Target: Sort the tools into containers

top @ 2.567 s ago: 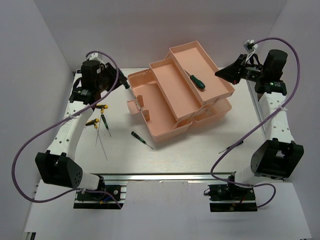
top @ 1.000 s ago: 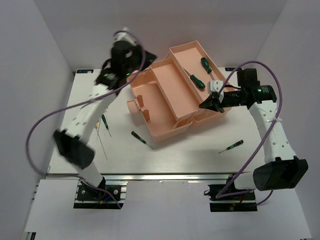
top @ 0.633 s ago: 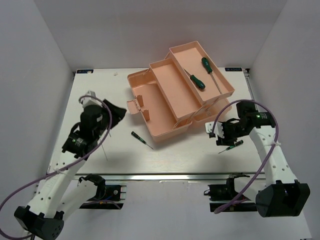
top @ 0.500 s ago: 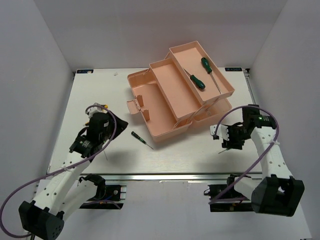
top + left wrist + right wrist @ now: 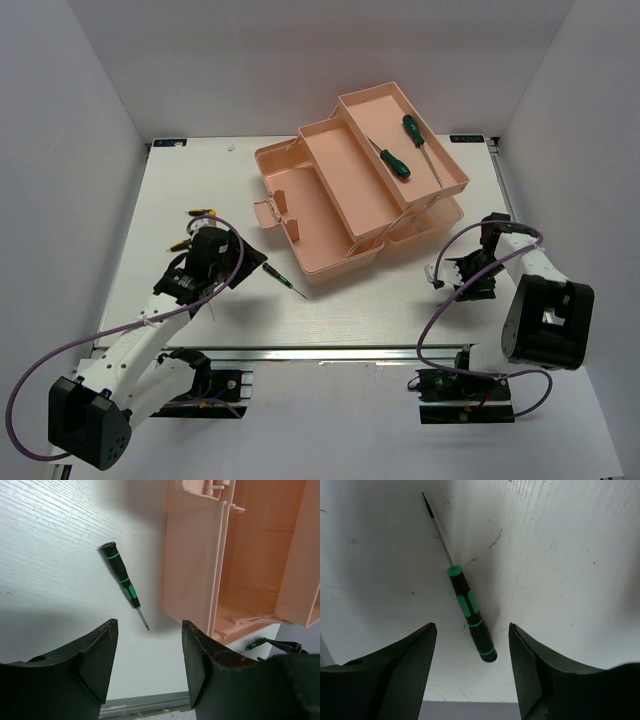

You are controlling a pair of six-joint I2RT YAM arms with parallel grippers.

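Observation:
The salmon-pink toolbox (image 5: pixel 330 215) stands open at the table's middle, with two green-handled screwdrivers (image 5: pixel 391 159) in its raised top tray (image 5: pixel 455 180). A dark green screwdriver (image 5: pixel 283 279) lies on the table just left of the box front. My left gripper (image 5: pixel 245 262) hangs open beside it. In the left wrist view this screwdriver (image 5: pixel 122 577) lies ahead of the open left gripper (image 5: pixel 149 665), apart from both fingers. My right gripper (image 5: pixel 463 280) is low over the table right of the box. Another green screwdriver (image 5: pixel 468 607) has its handle end between the open right gripper's (image 5: pixel 472 670) fingers, untouched.
Two yellow-handled screwdrivers (image 5: pixel 203 213) lie at the left of the table, partly behind my left arm. The toolbox wall (image 5: pixel 192 555) stands close to the right of the left gripper. The table's front edge (image 5: pixel 330 348) runs just behind both grippers.
Both arms have swung from the toolbox down to the table, each near a green screwdriver. The right gripper has gone from shut to open, and the left has opened wider. One more green screwdriver now lies in the top tray.

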